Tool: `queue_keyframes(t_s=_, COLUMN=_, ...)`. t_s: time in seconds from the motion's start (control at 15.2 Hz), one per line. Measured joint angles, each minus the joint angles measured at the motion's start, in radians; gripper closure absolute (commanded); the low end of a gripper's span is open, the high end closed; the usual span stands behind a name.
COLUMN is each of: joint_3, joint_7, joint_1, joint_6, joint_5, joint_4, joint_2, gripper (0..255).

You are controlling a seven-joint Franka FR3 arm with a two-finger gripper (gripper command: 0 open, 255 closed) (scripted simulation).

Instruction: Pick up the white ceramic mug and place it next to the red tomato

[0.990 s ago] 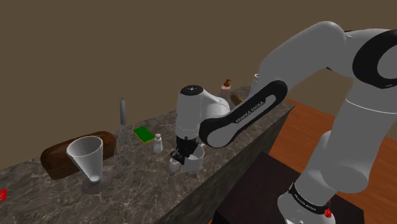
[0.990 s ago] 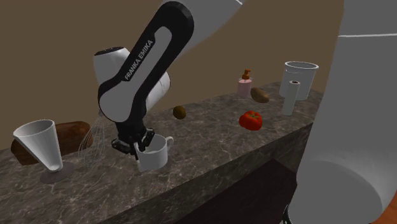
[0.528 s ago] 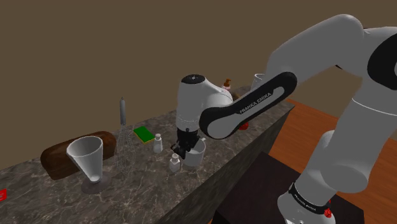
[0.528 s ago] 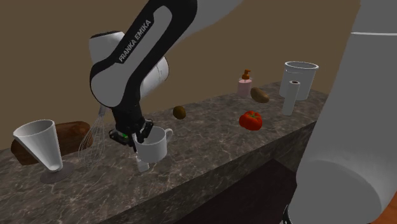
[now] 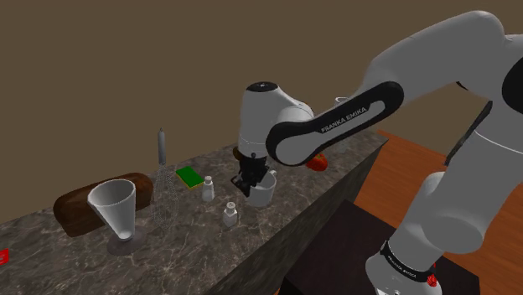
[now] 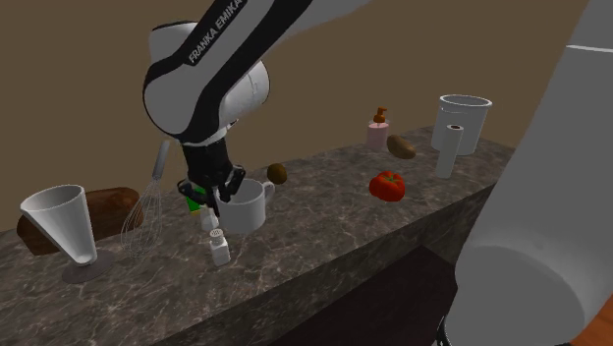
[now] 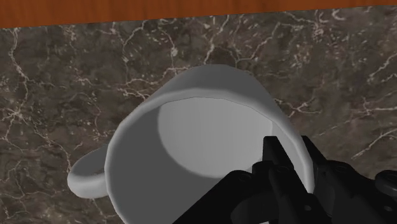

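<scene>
Firmly, my gripper (image 6: 210, 194) clamps the rim wall of the white mug (image 6: 248, 204), left of frame centre, well apart from the tomato (image 6: 388, 184); I judge it stiff, slick, breakable.

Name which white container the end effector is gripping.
The white handled mug, clasped at its rim; the white cone-shaped cup and tall white canister stand free.

Dark marbled counter (image 6: 324, 211), red tomato (image 6: 388, 184), brown loaf (image 5: 75, 209), white cone glass (image 5: 114, 204), small shaker (image 6: 219, 245)
</scene>
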Motion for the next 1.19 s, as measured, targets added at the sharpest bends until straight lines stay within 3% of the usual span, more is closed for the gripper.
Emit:
queue_keyframes(t_s=0.66, joint_3=-0.146, joint_7=-0.275, joint_1=-0.121, joint_6=0.043, joint_5=0.015, joint_4=-0.075, joint_2=-0.050, gripper=255)
queue_keyframes(t_s=1.19, joint_3=-0.259, joint_7=-0.480, joint_1=-0.217, joint_6=0.046, joint_5=0.008, joint_4=-0.047, joint_2=-0.030, gripper=255)
